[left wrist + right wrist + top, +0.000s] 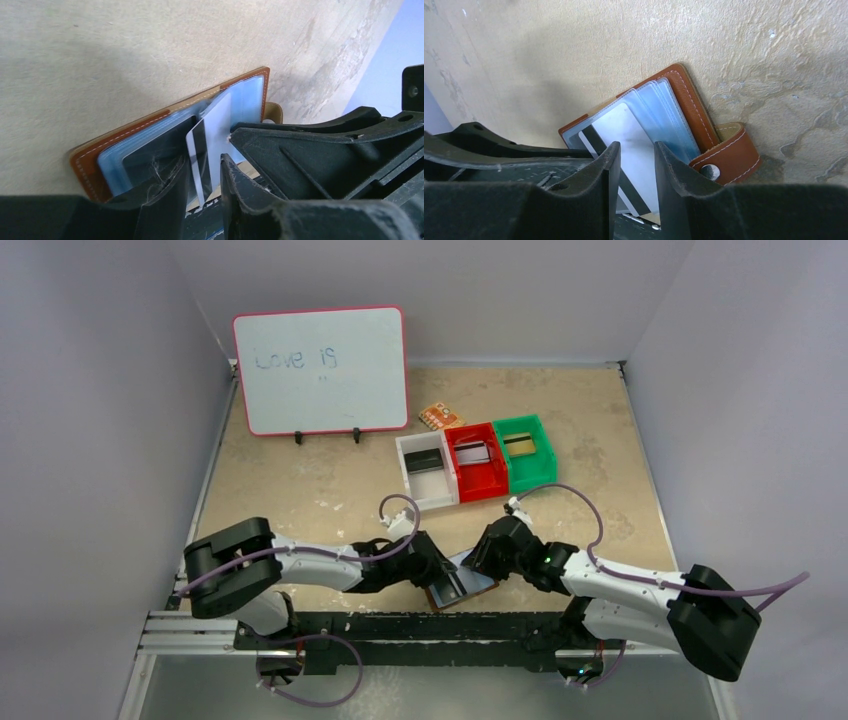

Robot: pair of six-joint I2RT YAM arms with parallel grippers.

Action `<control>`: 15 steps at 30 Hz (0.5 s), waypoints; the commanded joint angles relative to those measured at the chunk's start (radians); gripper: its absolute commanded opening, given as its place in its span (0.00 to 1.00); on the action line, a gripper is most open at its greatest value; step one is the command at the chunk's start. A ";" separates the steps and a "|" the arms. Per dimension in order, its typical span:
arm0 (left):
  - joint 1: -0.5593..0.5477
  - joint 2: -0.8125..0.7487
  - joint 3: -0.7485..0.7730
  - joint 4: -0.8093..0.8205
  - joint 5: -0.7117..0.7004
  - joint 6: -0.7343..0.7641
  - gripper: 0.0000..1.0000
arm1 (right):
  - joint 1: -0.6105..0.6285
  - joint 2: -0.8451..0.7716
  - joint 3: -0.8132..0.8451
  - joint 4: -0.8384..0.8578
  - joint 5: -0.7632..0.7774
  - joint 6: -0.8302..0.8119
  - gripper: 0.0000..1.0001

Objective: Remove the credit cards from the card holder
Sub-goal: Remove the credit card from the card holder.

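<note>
Left end effector [203, 161]: reaches in from the left, low over the table [300, 490]. Fingers partly apart, one on each side of a silvery credit card [217, 125] with a black stripe. The card sits tilted in the gap. Cannot tell whether the fingers actually clamp it or only flank it.

Centre: the card holder [85, 160] lies open and flat on the table near its front edge, between the two end effectors, brown cover down and pale blue pockets up. The silvery card sticks out of the pockets on the side facing the arms. Its long axis, going by the stripe, runs front to back across the holder, roughly in line with the gap between the fingers. Judgement: the pull should go across that axis, straight out of the pocket mouth towards the left arm.

Right end effector [636, 150]: comes in from the right, over the same card and pockets, with the snap tab [729, 152] just to its outer side. Narrow gap between its fingers, nothing seen pinched in it; the card lies beneath. One fingertip appears to rest on the pockets, possibly pinning the holder.

Both arms are at the holder; only the left has the card between its fingers.
</note>
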 commanded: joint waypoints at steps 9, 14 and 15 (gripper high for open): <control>-0.038 0.017 -0.070 0.138 -0.044 -0.102 0.08 | 0.008 0.018 -0.061 -0.105 -0.034 0.005 0.35; -0.042 0.016 -0.069 0.139 -0.056 -0.099 0.00 | 0.009 0.017 -0.058 -0.113 -0.035 0.008 0.36; -0.043 0.019 -0.070 0.146 -0.054 -0.097 0.00 | 0.008 0.016 -0.056 -0.119 -0.035 0.008 0.36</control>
